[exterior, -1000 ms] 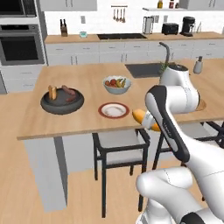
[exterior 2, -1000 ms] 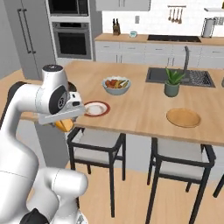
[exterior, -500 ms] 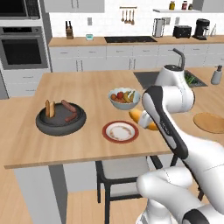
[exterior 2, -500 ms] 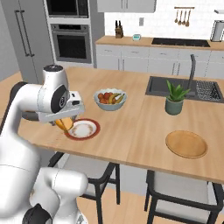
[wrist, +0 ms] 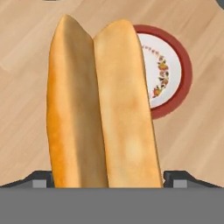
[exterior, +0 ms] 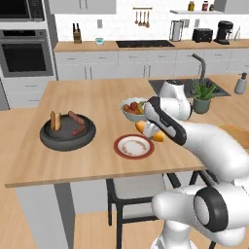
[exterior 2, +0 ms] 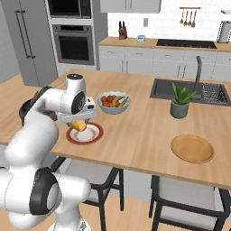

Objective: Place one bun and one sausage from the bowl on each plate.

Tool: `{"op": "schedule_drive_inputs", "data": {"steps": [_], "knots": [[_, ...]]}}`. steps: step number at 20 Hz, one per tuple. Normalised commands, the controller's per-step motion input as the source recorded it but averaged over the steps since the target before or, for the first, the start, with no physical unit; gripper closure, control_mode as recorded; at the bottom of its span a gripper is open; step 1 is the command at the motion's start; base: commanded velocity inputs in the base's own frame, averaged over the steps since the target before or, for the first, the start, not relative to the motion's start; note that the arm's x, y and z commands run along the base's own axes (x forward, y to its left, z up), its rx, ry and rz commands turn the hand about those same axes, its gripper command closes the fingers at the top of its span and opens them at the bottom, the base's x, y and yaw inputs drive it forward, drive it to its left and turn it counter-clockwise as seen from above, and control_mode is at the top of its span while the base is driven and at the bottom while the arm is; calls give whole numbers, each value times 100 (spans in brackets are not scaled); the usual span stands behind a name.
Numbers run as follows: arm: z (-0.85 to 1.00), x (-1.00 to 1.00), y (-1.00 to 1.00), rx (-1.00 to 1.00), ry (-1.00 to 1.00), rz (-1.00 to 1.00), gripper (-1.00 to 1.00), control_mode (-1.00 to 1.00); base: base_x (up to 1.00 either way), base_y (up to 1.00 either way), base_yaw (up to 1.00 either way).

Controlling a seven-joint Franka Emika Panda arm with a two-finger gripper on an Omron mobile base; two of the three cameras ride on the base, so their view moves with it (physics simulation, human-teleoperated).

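Bun (wrist: 103,105) sits clamped lengthwise in the gripper (exterior: 150,130), jaws spread wide around it; it hangs just beside the red-rimmed plate (exterior: 133,146), short of its centre.

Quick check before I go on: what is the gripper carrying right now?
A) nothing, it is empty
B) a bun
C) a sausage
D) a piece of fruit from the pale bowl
B: the hand view shows a split golden bun filling the space between the gripper's fingers, hanging above the red-rimmed plate; in the left base view the same bun sits at the gripper, while sausages lie in the dark bowl.
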Motion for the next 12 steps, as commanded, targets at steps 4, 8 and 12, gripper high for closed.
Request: {"op": "schedule_drive_inputs", "data": {"steps": [4, 8, 12], "knots": [[-99, 100, 4, 0, 0, 0, 100, -100, 0, 0, 0], [-81, 84, 5, 0, 0, 0, 100, -100, 0, 0, 0], [-42, 75, 1, 0, -2, 0, 100, -100, 0, 0, 0]]}}
